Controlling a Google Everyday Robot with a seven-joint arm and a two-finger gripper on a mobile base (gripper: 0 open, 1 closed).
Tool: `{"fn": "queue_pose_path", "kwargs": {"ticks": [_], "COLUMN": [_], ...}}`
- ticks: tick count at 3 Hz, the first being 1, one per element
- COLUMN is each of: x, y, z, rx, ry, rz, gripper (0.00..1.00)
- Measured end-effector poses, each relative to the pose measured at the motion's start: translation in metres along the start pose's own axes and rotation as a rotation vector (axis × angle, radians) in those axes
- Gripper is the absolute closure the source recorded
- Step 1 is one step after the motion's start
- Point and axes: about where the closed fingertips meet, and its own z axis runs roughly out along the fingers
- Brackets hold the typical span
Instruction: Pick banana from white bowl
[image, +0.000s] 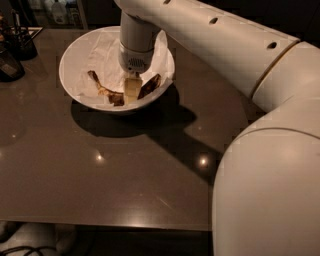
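Observation:
The white bowl (66, 85) stands on the dark table at the back left, lined with crumpled white paper (102, 52). The banana (101, 90), dark brown and curved, lies along the bowl's near inner wall, its thin stem pointing left. My gripper (132, 91) reaches straight down into the bowl and sits over the banana's middle, hiding that part. The banana's right end (150, 85) shows on the other side of the gripper. The banana still rests in the bowl.
My pale arm (225, 45) crosses from the right over the bowl, and its large body fills the lower right. Dark objects (12, 50) stand at the table's far left. The table's front edge (100, 226) runs along the bottom.

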Motion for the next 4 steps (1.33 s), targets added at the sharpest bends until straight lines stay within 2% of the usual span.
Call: {"fn": "queue_pose_path", "kwargs": {"ticks": [2,3,4], "x": [-0.002,-0.003,-0.003], "y": [-0.003,-0.006,-0.006], "z": [0.014,0.019,0.019], "rx": [-0.027,-0.036,-0.036], "ry": [0.003,0.001,0.001], "rz": [-0.027,-0.038,-0.038], "gripper": [0.36,0.44,0.63]}}
